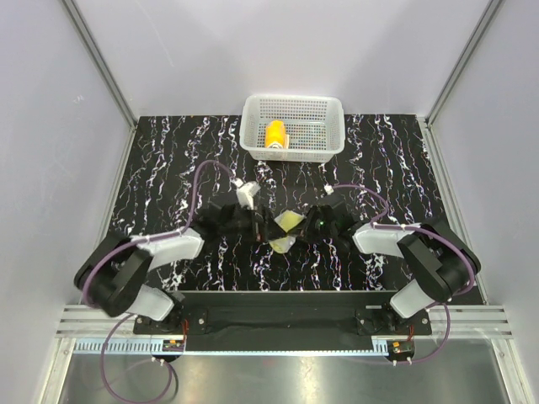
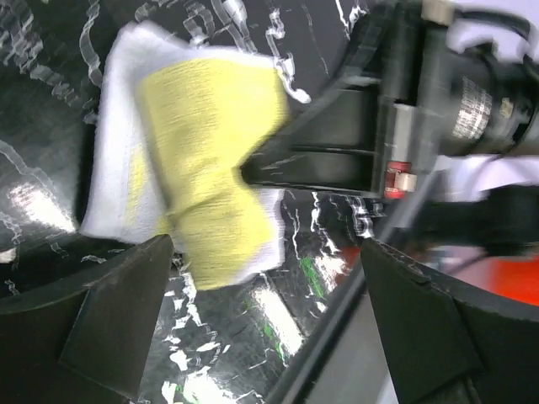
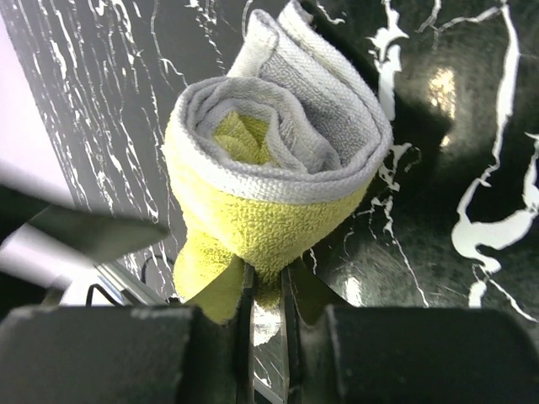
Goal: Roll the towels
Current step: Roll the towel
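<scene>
Centrally, bunched grey and yellow towel lay on black marbled table (image 1: pixel 168 172), right gripper (image 3: pixel 265 282) clenched on its yellow edge, left gripper (image 2: pixel 265 252) gaped wide beside it, rolled orange towel (image 1: pixel 275 135) sat in white perforated basket (image 1: pixel 330 107) farther back.

The grey towel (image 3: pixel 278 126) is looped terry cloth, rough and matt, its yellow side fuzzier, with a flat woven hem. My right gripper (image 3: pixel 265 278) is matt black plastic, faintly grainy, and my left gripper (image 2: pixel 265 248) has the same dull finish. The table (image 1: pixel 168 168) is glossy black with white veins, like polished marble, and it throws back glare. At the far edge the basket (image 1: pixel 303 151) is smooth white perforated plastic; the orange towel (image 1: pixel 275 135) in it looks like soft cloth. My arm shells (image 1: pixel 173 246) are smooth white plastic.
</scene>
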Robot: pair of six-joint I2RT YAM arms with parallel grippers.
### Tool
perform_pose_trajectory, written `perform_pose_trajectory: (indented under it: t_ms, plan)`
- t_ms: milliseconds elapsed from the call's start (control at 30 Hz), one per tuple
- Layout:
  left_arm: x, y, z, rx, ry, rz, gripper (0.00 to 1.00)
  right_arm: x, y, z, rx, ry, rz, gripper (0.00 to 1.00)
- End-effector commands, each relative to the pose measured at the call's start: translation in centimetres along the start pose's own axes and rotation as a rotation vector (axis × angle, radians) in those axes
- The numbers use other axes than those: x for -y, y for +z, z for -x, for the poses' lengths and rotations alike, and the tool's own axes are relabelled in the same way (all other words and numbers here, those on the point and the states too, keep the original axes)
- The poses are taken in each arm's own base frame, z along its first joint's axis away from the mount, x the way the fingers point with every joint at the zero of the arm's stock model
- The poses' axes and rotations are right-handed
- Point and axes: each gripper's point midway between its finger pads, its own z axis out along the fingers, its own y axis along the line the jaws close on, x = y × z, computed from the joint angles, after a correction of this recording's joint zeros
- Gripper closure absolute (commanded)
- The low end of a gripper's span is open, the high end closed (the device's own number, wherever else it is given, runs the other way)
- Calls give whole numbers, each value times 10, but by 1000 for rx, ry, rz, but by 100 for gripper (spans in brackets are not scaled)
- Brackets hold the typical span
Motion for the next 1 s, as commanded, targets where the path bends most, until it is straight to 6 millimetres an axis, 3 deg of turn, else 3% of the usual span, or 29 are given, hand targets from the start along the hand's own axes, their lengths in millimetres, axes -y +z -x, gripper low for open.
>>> perform_pose_trajectory:
  t_ms: [0,33,67,100,167,200,467,633,667,700,833,967]
  plan:
    - [7,-7,0,32,350,266,1,12,-4,-7,-18,15,-83,97]
    - [2,-12,12,95,419,361,1,12,-4,-7,-24,15,-93,97]
    - [12,-16,15,126,459,372,1,12,-4,-7,-26,16,-97,97]
    - [22,-14,4,117,510,368,1,11,-4,-8,-33,19,-99,97]
    - [27,-17,7,157,581,410,1,12,-4,-7,-36,27,-107,97]
    - [37,-12,-2,146,622,391,1,11,-4,-9,-44,31,-106,97]
    - [19,27,-37,16,750,508,1,9,-6,-12,-66,41,-104,98]
    - [13,37,-36,14,761,573,1,5,-12,-13,-71,38,-94,97]
    - [11,42,-37,-1,768,582,5,5,-13,-13,-72,36,-94,97]
    - [9,44,-37,-10,773,595,17,4,-14,-14,-74,38,-91,97]
    - [2,54,-43,-61,783,622,41,-1,-20,-15,-81,34,-78,96]
    - [-1,61,-43,-84,775,600,55,-4,-25,-18,-104,24,-63,96]
